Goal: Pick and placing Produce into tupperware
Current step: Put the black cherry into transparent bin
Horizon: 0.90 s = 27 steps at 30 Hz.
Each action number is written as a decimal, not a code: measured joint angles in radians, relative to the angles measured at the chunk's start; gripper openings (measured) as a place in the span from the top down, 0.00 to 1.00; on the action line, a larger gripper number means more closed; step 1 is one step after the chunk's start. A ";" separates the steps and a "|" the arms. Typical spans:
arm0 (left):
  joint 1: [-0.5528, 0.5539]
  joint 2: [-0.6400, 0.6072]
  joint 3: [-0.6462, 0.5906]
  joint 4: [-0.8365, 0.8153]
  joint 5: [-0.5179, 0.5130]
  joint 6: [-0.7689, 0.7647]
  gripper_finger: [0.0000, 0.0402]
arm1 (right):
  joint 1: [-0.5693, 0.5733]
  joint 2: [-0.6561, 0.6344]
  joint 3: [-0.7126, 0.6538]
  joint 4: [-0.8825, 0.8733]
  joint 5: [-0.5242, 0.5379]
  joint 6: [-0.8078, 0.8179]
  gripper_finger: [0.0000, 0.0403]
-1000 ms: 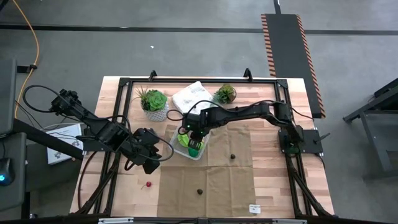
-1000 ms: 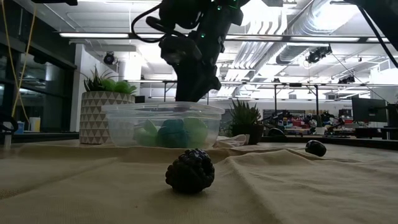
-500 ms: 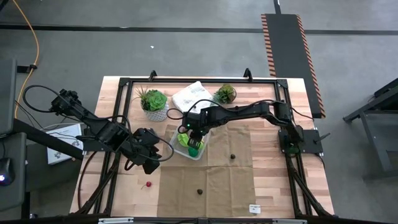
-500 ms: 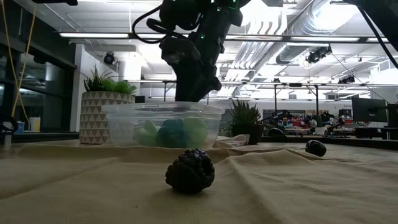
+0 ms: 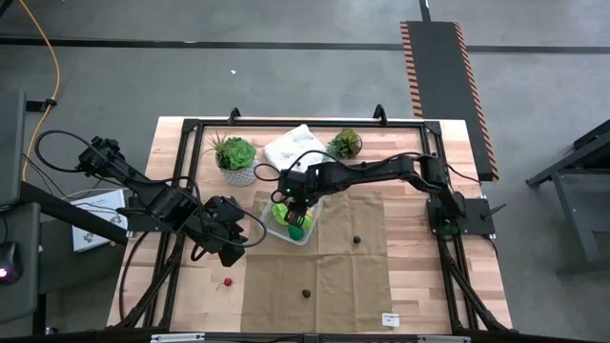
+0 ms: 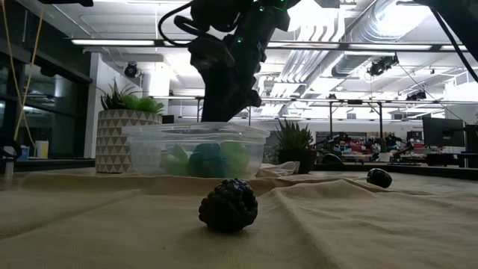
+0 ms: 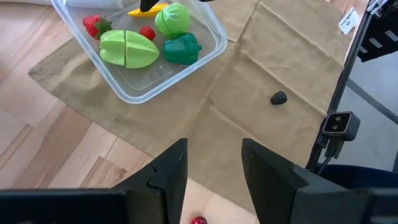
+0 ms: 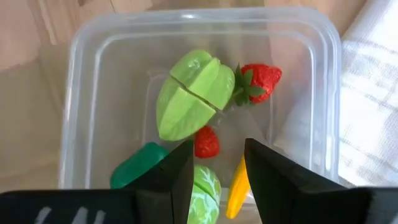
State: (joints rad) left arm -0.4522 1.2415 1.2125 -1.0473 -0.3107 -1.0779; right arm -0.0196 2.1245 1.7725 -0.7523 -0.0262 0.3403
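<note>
The clear tupperware [image 8: 81, 93] stands on the tan cloth [image 5: 324, 267] and holds a split green fruit [image 8: 193, 93], a strawberry [image 8: 261, 78], a small red piece [image 8: 206, 142], a green pepper [image 7: 181, 48], a cabbage [image 7: 172, 18] and a yellow piece [image 8: 239, 186]. My right gripper [image 8: 217, 168] hangs open just above this produce, with nothing between its fingers. My left gripper [image 7: 214, 174] stands open above the cloth's left edge, left of the tupperware [image 5: 274, 204]. On the table lie two dark berries [image 5: 355, 240] [image 5: 306, 294] and a red piece [image 5: 228, 283].
Two potted plants [image 5: 235, 157] [image 5: 345, 144] and a white cloth stand at the far edge, behind the tupperware. A black frame [image 5: 286, 122] runs round the tabletop. In the low view a dark berry [image 6: 228, 205] lies in front of the tupperware [image 6: 194, 149].
In the high view my right gripper's fingers cover less of the green produce in the tupperware than a second ago. My left arm has kept still.
</note>
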 joint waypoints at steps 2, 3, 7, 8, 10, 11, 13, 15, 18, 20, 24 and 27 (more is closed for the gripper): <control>0.000 0.000 0.000 0.000 0.000 0.000 0.65 | 0.000 -0.004 0.000 -0.001 -0.002 0.005 0.67; 0.000 0.000 0.000 0.000 0.000 0.000 0.65 | 0.000 -0.005 0.000 0.002 -0.003 0.010 0.67; 0.000 0.000 0.000 -0.001 0.000 0.000 0.65 | 0.000 -0.018 0.000 -0.008 -0.008 0.018 0.67; 0.000 0.000 0.000 -0.001 0.000 0.000 0.65 | 0.000 -0.025 0.000 -0.009 -0.008 0.017 0.67; 0.000 0.000 0.000 -0.001 0.000 0.000 0.65 | 0.000 -0.043 0.000 -0.018 -0.008 0.015 0.67; 0.000 0.000 0.000 -0.001 0.000 0.000 0.65 | 0.000 -0.055 0.000 -0.020 -0.008 0.013 0.67; 0.000 0.000 0.000 -0.002 0.000 0.000 0.65 | 0.000 -0.080 0.000 -0.035 0.000 0.009 0.67; 0.000 0.000 0.000 -0.002 0.001 0.000 0.65 | 0.000 -0.111 0.000 -0.050 0.022 0.006 0.67; 0.000 0.000 0.000 -0.002 0.002 0.009 0.65 | 0.000 -0.165 0.000 -0.070 0.053 0.006 0.67; 0.000 0.000 0.000 -0.002 0.005 0.017 0.65 | 0.002 -0.202 0.000 -0.082 0.066 0.007 0.67; 0.000 0.000 0.000 -0.001 0.005 0.044 0.65 | 0.015 -0.272 0.000 -0.095 0.108 0.020 0.67; 0.000 0.000 0.000 0.000 0.005 0.060 0.65 | 0.031 -0.326 0.000 -0.128 0.151 0.037 0.67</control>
State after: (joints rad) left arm -0.4522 1.2415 1.2126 -1.0478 -0.3054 -1.0179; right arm 0.0113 1.7989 1.7721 -0.8806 0.1244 0.3773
